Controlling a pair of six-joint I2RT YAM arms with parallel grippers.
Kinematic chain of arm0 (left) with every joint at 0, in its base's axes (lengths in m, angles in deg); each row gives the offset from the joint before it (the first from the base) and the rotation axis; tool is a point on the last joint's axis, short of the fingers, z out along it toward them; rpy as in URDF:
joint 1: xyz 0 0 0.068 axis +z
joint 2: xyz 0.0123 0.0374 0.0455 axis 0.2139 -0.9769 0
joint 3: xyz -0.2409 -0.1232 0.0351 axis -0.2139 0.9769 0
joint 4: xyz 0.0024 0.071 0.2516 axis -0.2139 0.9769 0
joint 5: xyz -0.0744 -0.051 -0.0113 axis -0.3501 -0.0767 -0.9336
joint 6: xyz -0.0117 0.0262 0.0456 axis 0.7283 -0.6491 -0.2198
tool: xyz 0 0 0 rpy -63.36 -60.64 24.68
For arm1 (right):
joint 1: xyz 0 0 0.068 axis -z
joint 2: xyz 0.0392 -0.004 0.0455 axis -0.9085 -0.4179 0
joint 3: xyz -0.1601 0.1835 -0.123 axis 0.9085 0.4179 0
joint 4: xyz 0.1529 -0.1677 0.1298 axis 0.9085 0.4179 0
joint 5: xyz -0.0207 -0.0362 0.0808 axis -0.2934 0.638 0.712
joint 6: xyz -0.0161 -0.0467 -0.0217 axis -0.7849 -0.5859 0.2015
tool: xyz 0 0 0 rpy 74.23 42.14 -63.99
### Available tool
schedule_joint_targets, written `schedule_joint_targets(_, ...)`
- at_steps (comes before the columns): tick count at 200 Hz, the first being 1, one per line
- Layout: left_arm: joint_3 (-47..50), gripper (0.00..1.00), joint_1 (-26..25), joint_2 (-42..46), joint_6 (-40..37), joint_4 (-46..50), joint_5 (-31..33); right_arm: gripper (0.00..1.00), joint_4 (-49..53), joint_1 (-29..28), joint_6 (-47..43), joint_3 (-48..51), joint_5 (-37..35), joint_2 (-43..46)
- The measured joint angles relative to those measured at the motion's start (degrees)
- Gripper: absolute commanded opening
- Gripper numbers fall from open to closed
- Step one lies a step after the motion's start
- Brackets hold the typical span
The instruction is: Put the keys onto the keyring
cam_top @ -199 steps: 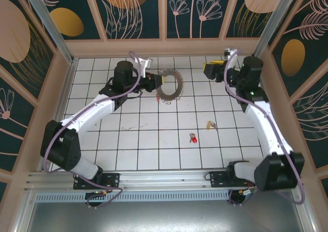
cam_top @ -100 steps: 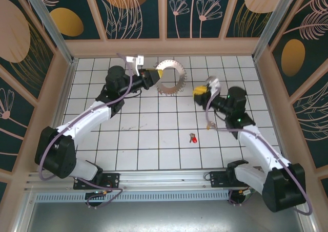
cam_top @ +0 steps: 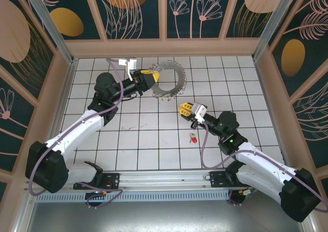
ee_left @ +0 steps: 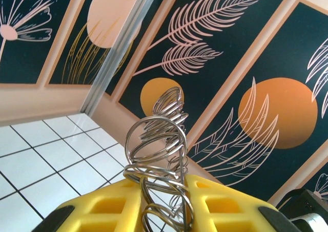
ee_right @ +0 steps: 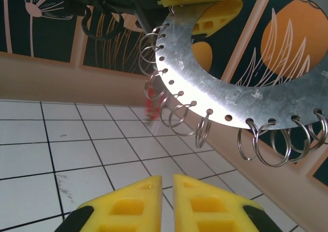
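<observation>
Now, left pincer (cam_top: 152,77) clamps stiff keyring (ee_right: 246,101) at nine o'clock; right pincer (ee_right: 166,183) closed, empty. I'd take slippery key (cam_top: 193,138) by its red head.

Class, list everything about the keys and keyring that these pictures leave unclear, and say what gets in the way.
1. Top view: red key too small to show its hole.
2. Right wrist view: red smear behind the keyring loops is blurred; key or not, hung or not, unclear.
3. Left wrist view: left pincer grip cut off by bottom edge.
4. Top view: right arm covers tiles; any second key there is hidden.
</observation>
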Motion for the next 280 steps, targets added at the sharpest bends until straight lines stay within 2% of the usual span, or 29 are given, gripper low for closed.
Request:
schedule_joint_targets(32,0.00,0.00,0.00,0.37,-0.20,0.00,0.04,0.10,-5.84,-1.38,-0.20,0.15,-1.09,-3.10)
schedule_joint_targets(96,0.02,0.00,0.00,0.37,-0.17,-0.87,0.15,0.10,-11.30,-4.79,-1.29,-0.44,-3.06,-9.81)
schedule_joint_targets(204,0.11,0.00,0.00,-0.98,-0.20,-1.97,0.09,0.15,-15.06,-4.63,-2.78,-0.44,-10.12,-10.54)
schedule_joint_targets(280,0.11,0.00,0.00,-2.64,0.04,-2.60,0.22,0.17,-15.63,-4.33,-2.75,-0.50,-6.38,-11.17)
